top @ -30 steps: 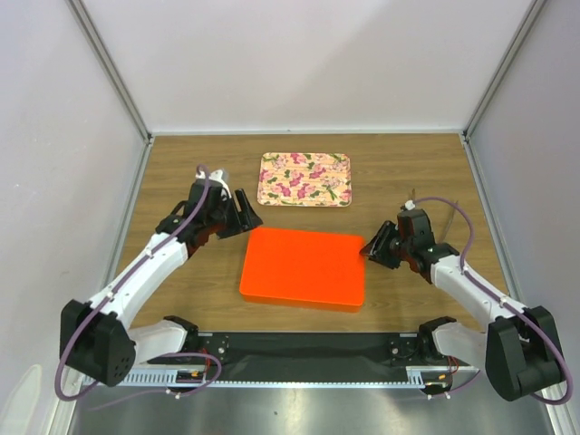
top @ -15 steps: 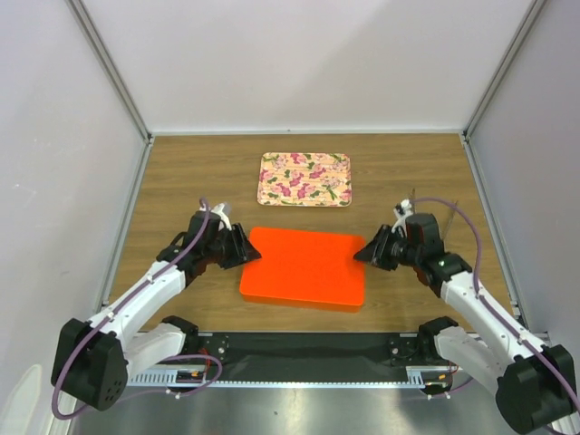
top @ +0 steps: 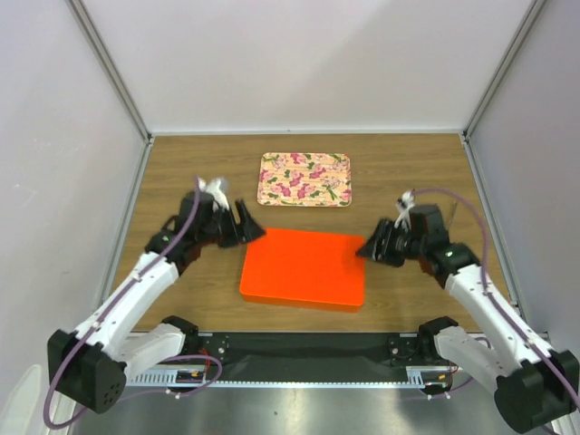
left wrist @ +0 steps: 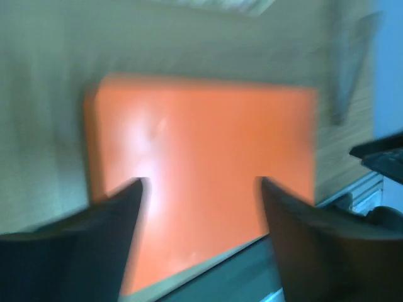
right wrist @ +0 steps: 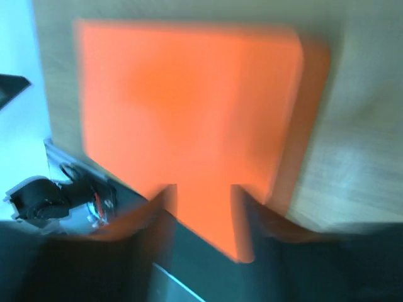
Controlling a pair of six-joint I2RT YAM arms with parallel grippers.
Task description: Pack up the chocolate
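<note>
No chocolate shows in any view. A flat orange box (top: 304, 269) with its lid on lies at the middle of the table. My left gripper (top: 246, 220) hovers by the box's far left corner, open, with nothing between its fingers. In the left wrist view the box (left wrist: 201, 132) fills the space beyond the left gripper (left wrist: 201, 185). My right gripper (top: 370, 249) sits at the box's right edge with its jaws apart and empty. The blurred right wrist view shows the box (right wrist: 189, 100) past the right gripper (right wrist: 204, 189).
A floral-patterned tray (top: 304, 178) lies behind the orange box, toward the back of the wooden table (top: 181, 172). White walls close the table in at left, right and back. The arms' black base rail (top: 308, 349) runs along the near edge.
The left gripper dipped toward the box's left edge half a second ago and has since drawn back and up. The right arm shifted slightly at the box's right edge.
</note>
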